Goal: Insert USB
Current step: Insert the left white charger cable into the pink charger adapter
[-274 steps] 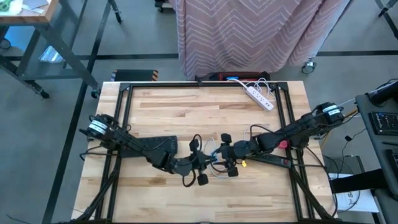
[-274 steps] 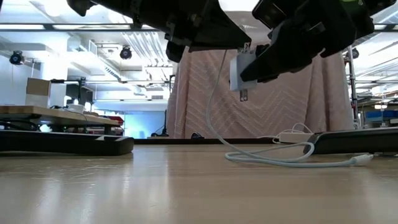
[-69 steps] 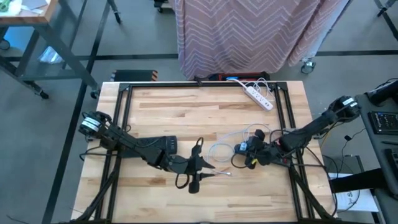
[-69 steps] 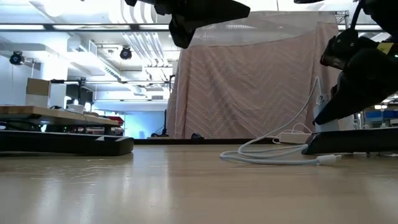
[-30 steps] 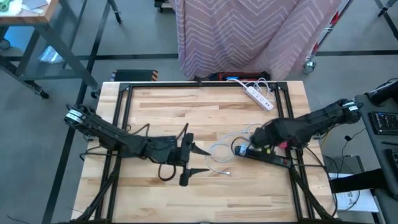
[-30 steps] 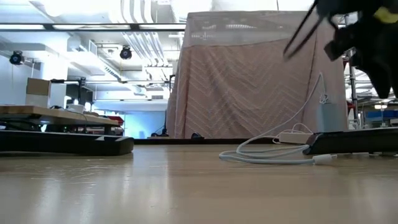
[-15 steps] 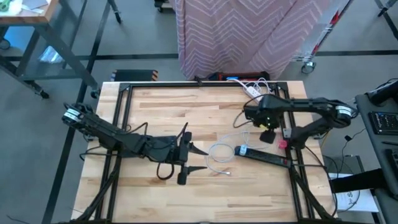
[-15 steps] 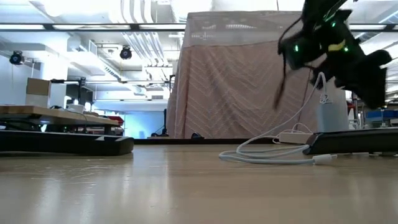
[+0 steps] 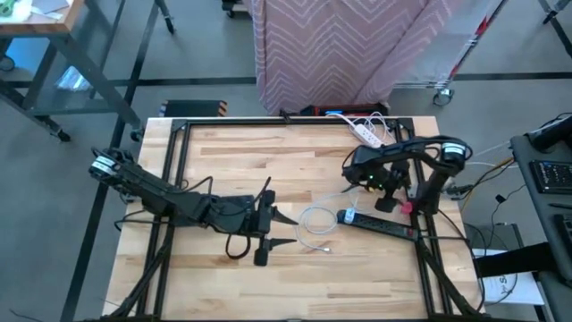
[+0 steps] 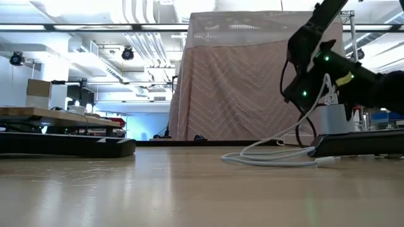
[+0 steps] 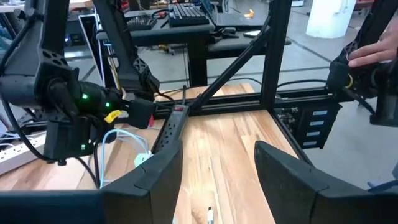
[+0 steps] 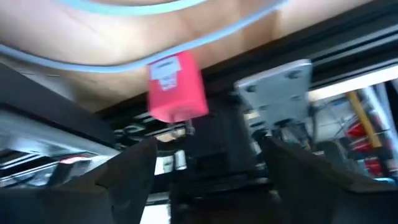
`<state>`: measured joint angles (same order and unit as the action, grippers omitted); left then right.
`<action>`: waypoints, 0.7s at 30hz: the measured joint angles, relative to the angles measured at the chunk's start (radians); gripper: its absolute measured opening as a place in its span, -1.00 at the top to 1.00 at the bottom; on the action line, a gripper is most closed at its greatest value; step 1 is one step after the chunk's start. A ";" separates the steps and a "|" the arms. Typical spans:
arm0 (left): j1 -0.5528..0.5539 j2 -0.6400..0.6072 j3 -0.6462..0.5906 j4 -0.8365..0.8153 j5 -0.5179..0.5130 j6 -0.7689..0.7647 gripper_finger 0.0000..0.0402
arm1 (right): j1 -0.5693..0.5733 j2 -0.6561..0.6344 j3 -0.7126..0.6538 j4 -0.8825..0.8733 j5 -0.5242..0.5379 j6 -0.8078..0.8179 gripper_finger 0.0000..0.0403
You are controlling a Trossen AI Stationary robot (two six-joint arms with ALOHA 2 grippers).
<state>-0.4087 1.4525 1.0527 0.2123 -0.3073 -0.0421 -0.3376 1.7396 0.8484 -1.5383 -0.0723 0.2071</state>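
Observation:
A pale blue USB cable [image 9: 313, 220] lies in loose loops on the wooden table, its small plug end [image 9: 329, 249] resting free on the wood. A white charger [image 9: 347, 216] stands on the left end of a black power strip [image 9: 382, 224]; in the low view the cable [image 10: 271, 157] rises toward the charger [image 10: 334, 117]. My left gripper [image 9: 297, 231] hovers open just left of the loops, pointing toward the table's right edge. My right gripper [image 9: 391, 195] is open above the right frame rail, tipped down at a red block [image 12: 177, 87].
A white power strip [image 9: 371, 136] lies at the far edge. Black frame rails [image 9: 179, 161] run along the table's sides. A person's hand [image 11: 373, 53] shows beyond the table's right side. Bare wood [image 9: 268, 152] lies between the arms and the far edge.
My right gripper has left the charger on the black strip, swung toward the far edge, then folded back toward the right rail, sinking and tipping downward. The cable and charger have moved; the strip has stayed in place.

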 joint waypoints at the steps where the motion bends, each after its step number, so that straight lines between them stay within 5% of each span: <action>1: 0.000 0.000 0.000 -0.002 0.000 0.000 0.08 | 0.000 0.009 -0.006 0.014 -0.009 0.002 -0.47; 21: -0.003 0.001 0.000 -0.006 0.000 0.002 0.21 | 0.033 0.275 -0.048 0.122 -0.014 0.007 -0.50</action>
<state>-0.4118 1.4532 1.0523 0.2064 -0.3069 -0.0406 -0.3050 2.0143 0.8002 -1.4160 -0.0867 0.2142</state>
